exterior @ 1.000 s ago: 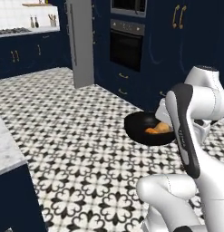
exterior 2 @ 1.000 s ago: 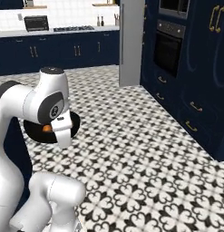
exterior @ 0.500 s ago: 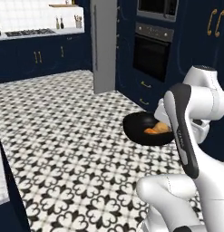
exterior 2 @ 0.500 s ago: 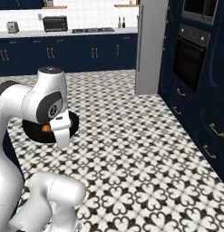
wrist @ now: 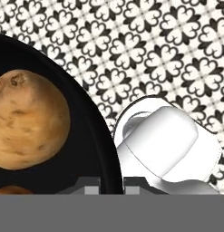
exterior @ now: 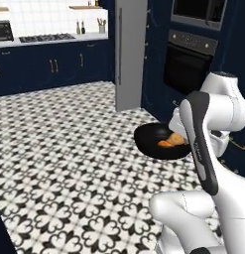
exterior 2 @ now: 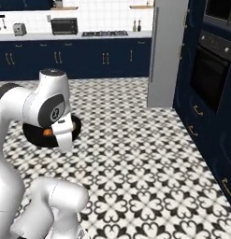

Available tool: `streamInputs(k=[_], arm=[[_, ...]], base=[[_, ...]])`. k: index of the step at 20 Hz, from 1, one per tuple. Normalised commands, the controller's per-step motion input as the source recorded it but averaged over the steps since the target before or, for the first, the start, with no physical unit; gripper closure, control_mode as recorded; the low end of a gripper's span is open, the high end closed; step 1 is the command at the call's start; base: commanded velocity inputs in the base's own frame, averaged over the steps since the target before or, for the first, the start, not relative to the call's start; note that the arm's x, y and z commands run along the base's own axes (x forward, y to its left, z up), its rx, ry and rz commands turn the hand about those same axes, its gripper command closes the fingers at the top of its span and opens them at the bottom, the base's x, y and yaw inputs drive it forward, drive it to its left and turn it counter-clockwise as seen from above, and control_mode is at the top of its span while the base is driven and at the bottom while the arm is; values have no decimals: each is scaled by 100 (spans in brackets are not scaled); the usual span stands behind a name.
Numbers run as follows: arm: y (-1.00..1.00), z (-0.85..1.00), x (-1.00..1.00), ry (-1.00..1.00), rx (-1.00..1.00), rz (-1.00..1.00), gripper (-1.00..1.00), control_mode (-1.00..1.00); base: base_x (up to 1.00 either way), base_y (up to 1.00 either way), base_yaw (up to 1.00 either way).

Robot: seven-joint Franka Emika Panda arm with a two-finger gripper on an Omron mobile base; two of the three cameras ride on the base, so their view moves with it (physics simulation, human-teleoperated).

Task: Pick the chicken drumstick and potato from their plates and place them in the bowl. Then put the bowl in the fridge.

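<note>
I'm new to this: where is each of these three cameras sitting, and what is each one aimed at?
Left base view: behind the arm's left, looking forward over the bowl toward the fridge; the white arm rises at lower right.
Right base view: behind its right, same floor, fridge and bowl; the arm rises at lower left.
Hand view: on the hand, looking along the fingers clamped on the bowl's rim, potato inside.
All share the bowl.

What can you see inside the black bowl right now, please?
The potato lies in the bowl. Orange-brown food, seemingly the chicken drumstick, lies beside it. The arm covers part of the bowl's inside in both base views.
</note>
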Motion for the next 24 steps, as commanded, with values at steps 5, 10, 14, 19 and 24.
streamInputs(k=[5, 10, 14, 19, 24], arm=[[0, 0, 0, 0, 0, 0, 100, 100], [0, 0, 0, 0, 0, 0, 100, 100], [0, 0, 0, 0, 0, 0, 100, 100], [0, 0, 0, 0, 0, 0, 100, 100], [0, 0, 0, 0, 0, 0, 100, 100]], base=[[100, -6, 21], [100, 0, 26], [100, 0, 24], [100, 0, 18], [100, 0, 15]])
